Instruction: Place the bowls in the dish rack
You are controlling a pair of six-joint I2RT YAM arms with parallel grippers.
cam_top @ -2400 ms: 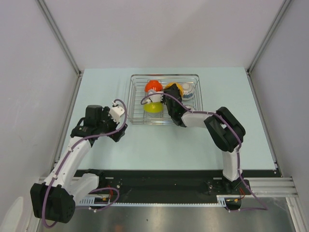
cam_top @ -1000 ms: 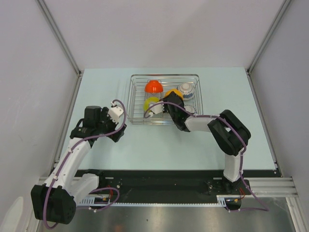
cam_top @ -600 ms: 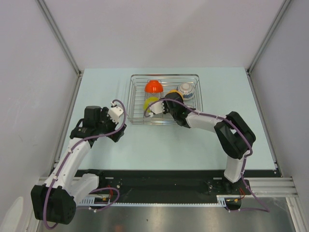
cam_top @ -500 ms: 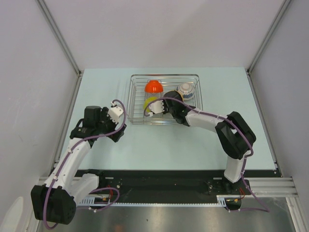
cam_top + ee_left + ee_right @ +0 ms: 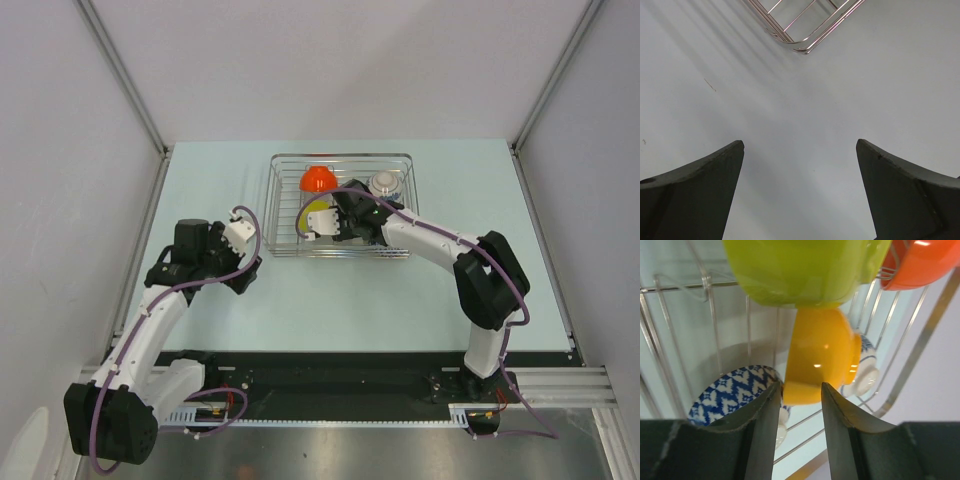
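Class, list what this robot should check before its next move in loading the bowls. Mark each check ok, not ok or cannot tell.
1. right gripper pinching the rim of the yellow bowl: ok, as it looks.
2. yellow bowl inside the dish rack outline: ok.
3. yellow bowl already resting on the dish rack: cannot tell.
4. green bowl clear of the yellow bowl: cannot tell, they overlap in view.
5. left gripper open and outside the dish rack: ok.

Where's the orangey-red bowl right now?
In the top view, the orange-red bowl is inside the dish rack, near its back-left corner, just on the far side of the lime-green bowl.
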